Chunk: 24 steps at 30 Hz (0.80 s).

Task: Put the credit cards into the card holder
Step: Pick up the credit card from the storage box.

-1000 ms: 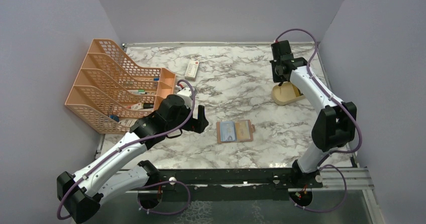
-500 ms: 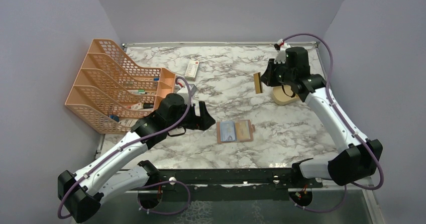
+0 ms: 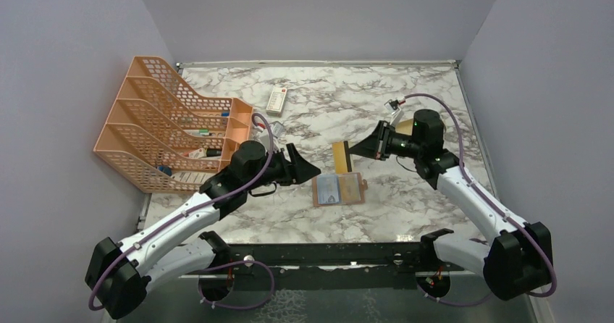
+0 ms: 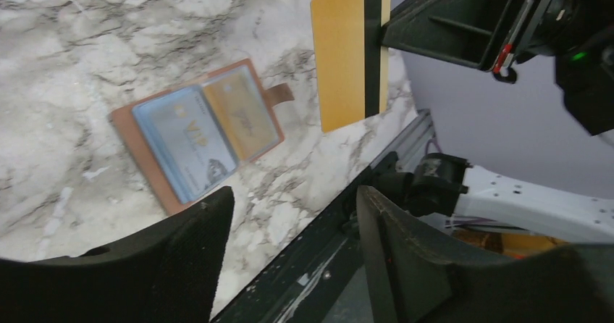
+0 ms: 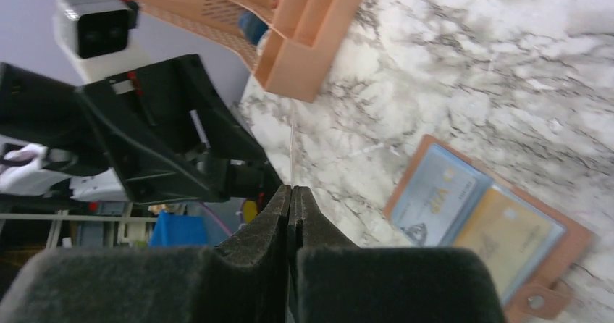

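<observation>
Holder open, two cards slotted; right gripper pinches gold card near it, unslotted; left gripper spread, empty.

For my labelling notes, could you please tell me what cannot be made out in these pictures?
Gold card front: left wrist shows its striped back; right wrist sees it edge-on.
Card holder card print: blurred, left wrist.
File rack contents: too small, top view.

Brown card holder lies open flat, pale blue card and gold card slotted inside; black-striped gold card held upright above
</observation>
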{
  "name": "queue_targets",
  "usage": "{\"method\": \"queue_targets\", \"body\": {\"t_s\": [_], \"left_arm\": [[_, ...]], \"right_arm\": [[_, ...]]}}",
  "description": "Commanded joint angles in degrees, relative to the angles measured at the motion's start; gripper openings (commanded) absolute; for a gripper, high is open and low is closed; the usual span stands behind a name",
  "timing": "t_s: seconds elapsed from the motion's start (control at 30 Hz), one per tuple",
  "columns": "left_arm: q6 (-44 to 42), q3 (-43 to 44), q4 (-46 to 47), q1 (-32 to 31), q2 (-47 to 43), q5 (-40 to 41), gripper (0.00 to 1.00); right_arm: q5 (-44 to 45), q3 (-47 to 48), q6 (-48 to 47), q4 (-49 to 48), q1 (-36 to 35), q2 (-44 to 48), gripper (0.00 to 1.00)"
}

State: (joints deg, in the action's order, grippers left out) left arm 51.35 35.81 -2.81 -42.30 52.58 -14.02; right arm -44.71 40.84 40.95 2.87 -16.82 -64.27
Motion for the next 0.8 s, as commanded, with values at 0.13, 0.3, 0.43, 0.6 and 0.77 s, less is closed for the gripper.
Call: {"method": "queue_targets", "body": {"t_s": [0.13,0.3,0.43,0.6,0.77], "left_arm": [[10.9,-2.6,21.6,0.3,1.4,-5.9,0.52],[11.8,-1.4,24.7,0.3,3.2,-6.5,0.47],[11.6,-1.1,26.0,0.3,5.4,-7.4,0.45],[12.9,-1.5,29.1,0.3,7.9,-8.4,0.39],[14.4,-1.9,31.9,0.2,9.5,-9.8,0.29]], "right_arm": [[-11.0,-6.1,17.7,-23.2,-0.3,4.0,0.01],[-12.5,-8.3,21.8,-26.7,-0.4,4.5,0.01],[-12.7,-9.9,23.2,-29.1,-0.4,4.9,0.01],[-13.4,-12.4,25.4,-32.5,-0.6,4.4,0.01],[-13.2,-13.7,24.7,-32.8,-0.6,4.3,0.01]]}}
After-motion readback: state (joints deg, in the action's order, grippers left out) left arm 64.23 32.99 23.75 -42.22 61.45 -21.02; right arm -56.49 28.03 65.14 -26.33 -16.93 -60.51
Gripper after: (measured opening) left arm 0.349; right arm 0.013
